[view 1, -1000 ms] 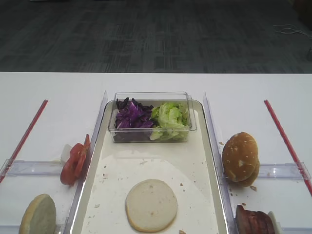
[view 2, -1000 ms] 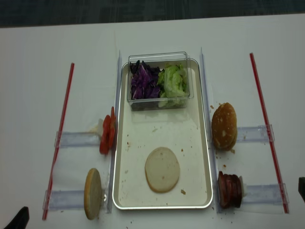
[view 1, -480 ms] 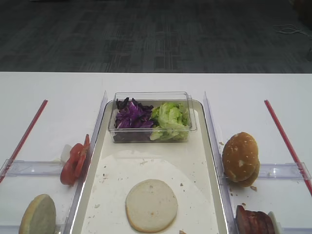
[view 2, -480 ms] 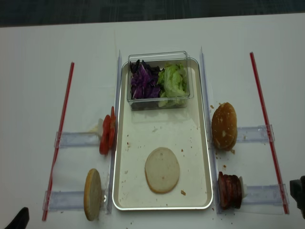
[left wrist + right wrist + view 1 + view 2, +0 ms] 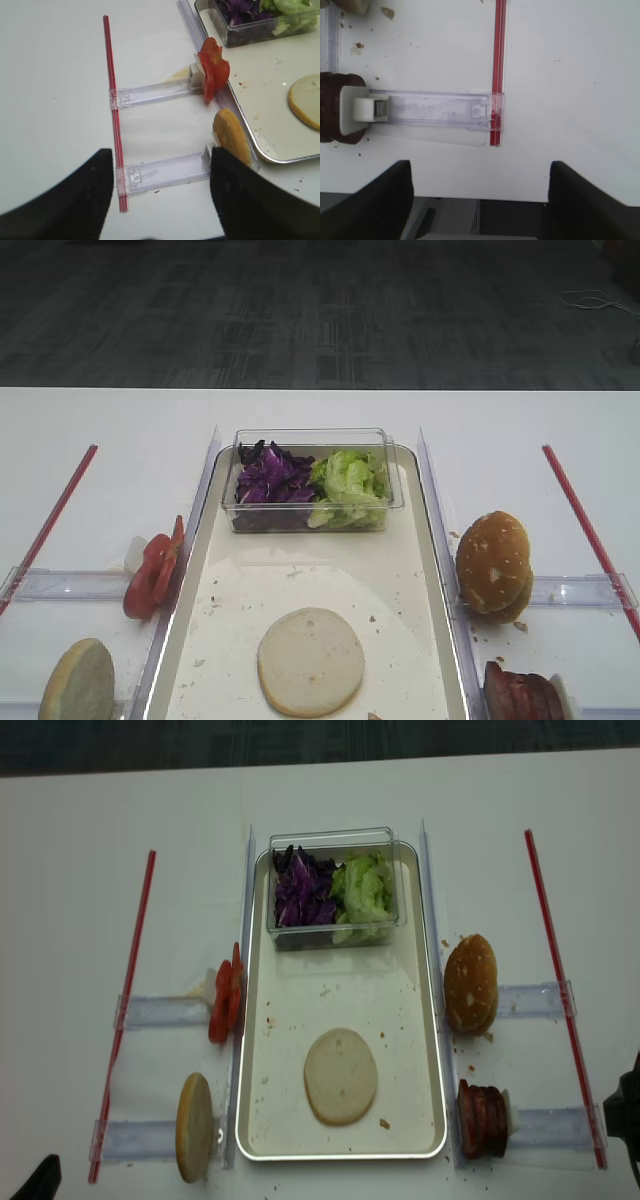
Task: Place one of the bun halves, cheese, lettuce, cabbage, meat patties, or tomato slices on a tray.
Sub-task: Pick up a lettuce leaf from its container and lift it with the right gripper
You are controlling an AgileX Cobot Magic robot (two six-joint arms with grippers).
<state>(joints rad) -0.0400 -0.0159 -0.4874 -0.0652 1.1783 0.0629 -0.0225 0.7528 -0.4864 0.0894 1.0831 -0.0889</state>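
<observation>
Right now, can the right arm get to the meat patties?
Probably yes. The right tool hangs open over bare table beside the meat patties, and only a low clear holder lies between them.

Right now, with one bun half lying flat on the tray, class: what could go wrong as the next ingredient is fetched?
1. The meat patties stand on edge in a tight row; gripping one might topple its neighbours.
2. The right gripper, jaws apart, sits near the table edge; reaching in, it could snag the clear holder.
3. The tomato slices lean against the tray rim and may slip.
</observation>
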